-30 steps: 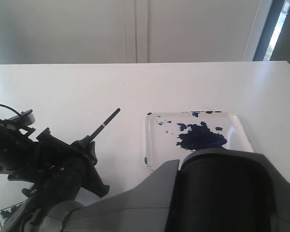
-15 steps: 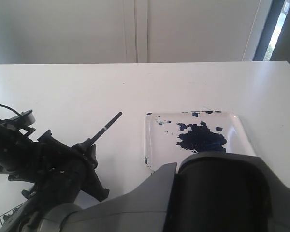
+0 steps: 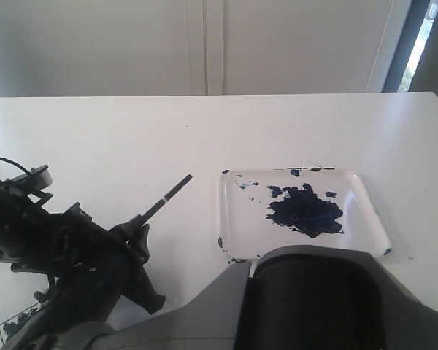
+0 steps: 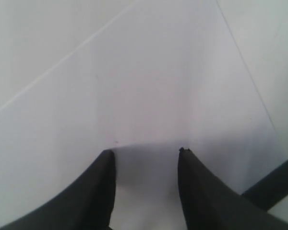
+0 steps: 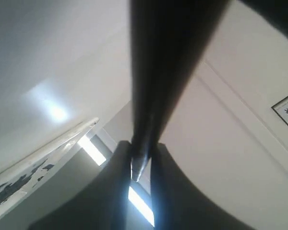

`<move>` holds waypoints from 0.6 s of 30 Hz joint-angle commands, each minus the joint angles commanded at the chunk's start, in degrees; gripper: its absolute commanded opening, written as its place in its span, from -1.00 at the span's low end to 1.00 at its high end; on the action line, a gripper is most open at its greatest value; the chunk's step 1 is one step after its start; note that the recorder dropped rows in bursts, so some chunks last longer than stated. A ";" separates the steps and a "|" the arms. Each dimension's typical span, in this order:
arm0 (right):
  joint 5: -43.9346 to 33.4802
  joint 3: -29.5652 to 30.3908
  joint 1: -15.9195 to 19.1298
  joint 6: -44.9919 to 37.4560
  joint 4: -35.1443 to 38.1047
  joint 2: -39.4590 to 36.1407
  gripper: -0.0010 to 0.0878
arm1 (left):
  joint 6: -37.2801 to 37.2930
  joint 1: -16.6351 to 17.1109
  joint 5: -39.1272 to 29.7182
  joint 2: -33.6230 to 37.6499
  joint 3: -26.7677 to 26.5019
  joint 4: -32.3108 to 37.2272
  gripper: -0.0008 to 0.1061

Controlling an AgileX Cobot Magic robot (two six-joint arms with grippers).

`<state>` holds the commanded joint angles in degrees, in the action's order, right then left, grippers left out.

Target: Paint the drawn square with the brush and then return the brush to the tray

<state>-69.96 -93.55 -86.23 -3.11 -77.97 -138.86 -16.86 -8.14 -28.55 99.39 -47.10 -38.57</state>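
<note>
we log: white table (image 3: 204,131) | behind it pale wall panels (image 3: 95,44); one vertical seam | bright window strip (image 3: 422,36); upper right

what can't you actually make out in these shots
drawn square: exterior view, mostly behind the right arm in the bottom-left corner; paint coverage unclear.
brush tip: exterior view, hidden behind the right gripper; right wrist view is too blurred to show it.
tray near rim: exterior view, covered by the right arm.
</note>
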 joint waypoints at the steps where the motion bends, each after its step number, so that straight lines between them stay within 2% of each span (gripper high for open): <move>1: 0.00 0.00 -0.48 -0.25 0.75 0.25 -0.98 | 0.00 0.00 0.00 0.00 0.00 0.00 -0.09; 7: 0.00 0.00 -1.55 0.00 2.04 3.03 -0.98 | 0.00 0.00 1.13 0.00 0.00 0.00 -0.09; 13: 0.00 0.00 -1.55 4.49 9.10 8.40 -0.98 | 0.31 0.00 4.24 -0.74 0.00 0.00 -0.09; 18: 0.00 1.36 -1.55 6.22 12.45 11.55 -0.98 | 0.37 0.45 7.46 -4.52 0.00 0.00 -0.09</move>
<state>-69.96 -92.19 -87.78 3.11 -65.51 -127.31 -16.48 -7.69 -21.09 94.86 -47.10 -38.57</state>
